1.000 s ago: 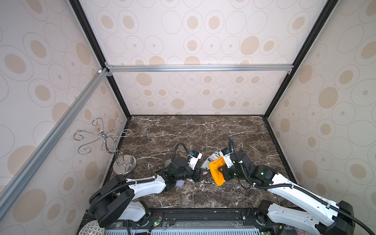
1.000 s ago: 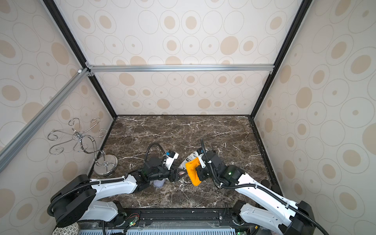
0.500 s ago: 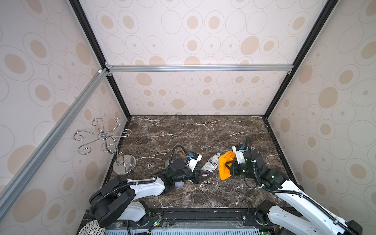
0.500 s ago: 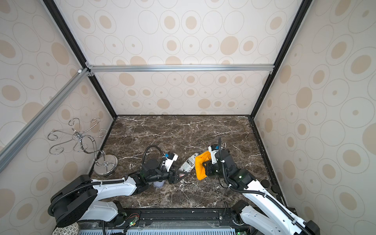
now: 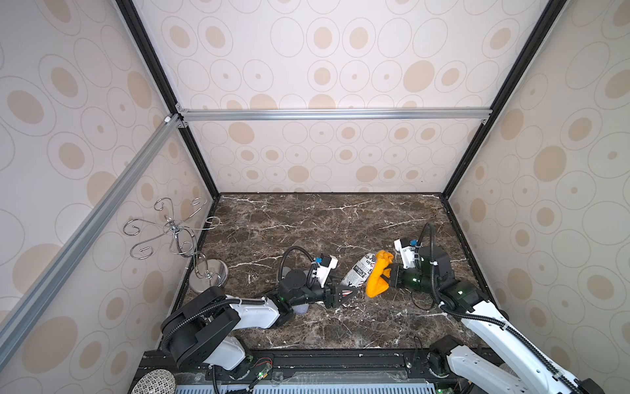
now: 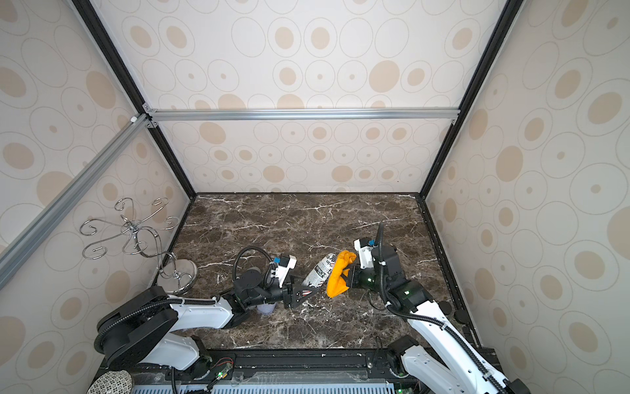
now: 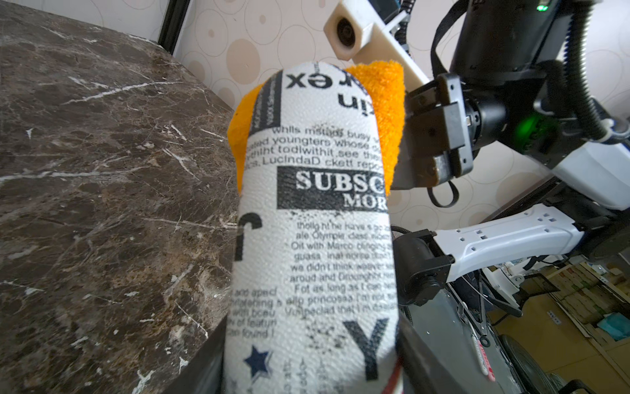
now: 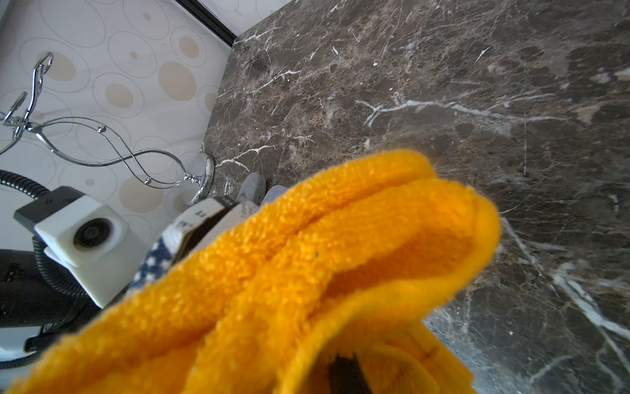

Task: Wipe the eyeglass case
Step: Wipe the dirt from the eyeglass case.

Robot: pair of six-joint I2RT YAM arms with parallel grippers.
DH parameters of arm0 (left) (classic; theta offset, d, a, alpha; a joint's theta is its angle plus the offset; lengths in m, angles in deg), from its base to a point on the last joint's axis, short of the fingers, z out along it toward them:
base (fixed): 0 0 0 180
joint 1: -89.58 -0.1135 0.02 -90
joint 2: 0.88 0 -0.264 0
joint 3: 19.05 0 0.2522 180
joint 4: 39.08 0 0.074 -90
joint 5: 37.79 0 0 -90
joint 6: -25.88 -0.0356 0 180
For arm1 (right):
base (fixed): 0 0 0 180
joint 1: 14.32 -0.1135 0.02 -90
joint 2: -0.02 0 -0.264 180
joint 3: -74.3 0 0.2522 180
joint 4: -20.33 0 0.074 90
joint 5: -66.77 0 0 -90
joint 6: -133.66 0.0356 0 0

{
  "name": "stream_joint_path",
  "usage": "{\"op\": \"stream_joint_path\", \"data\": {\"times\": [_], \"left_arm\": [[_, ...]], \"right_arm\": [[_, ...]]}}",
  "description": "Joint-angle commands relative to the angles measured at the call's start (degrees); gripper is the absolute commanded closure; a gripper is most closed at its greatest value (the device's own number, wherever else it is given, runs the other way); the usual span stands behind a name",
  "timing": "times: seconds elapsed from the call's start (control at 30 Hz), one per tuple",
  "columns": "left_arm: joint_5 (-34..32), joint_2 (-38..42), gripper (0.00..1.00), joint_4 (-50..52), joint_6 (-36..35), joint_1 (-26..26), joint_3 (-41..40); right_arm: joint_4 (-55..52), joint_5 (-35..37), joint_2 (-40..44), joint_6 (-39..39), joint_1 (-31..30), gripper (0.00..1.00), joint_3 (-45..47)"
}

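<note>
Pinching one end of the rounded, pebble-grained, newsprint-patterned eyeglass case, the left gripper holds it tilted over the veined brown marble tabletop, while the right gripper, clamped on a fluffy orange terry cloth, lays it against the case's far end.

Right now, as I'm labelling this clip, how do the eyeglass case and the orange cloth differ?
The eyeglass case is white with black newspaper print; the orange cloth is plain. The case has a firm rounded shape; the cloth is soft and bunched in folds. The left gripper is shut on the case's end; the right gripper is shut on the cloth. Shared: both are held, and they meet at the case's far end.
</note>
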Motion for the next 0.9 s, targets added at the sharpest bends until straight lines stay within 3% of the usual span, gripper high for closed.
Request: {"op": "stream_joint_path", "data": {"times": [0.0, 0.2, 0.5, 0.87], "left_arm": [[2.46, 0.15, 0.52, -5.26, 0.05, 0.71, 1.43], [3.88, -1.09, 0.52, -4.35, 0.09, 0.71, 5.0], [2.61, -1.93, 0.52, -3.19, -0.56, 0.71, 6.1], [2.39, -1.27, 0.52, -2.66, -0.9, 0.71, 6.85]], "right_arm": [[6.69, -5.29, -0.7, 3.2, 0.28, 1.0, 0.51], [11.54, -12.78, -2.5, 6.2, 0.28, 1.0, 1.5], [9.88, -9.65, 0.52, 4.04, 0.12, 1.0, 4.93], [16.04, -13.26, -0.17, 6.72, -0.37, 1.0, 6.29]]}}
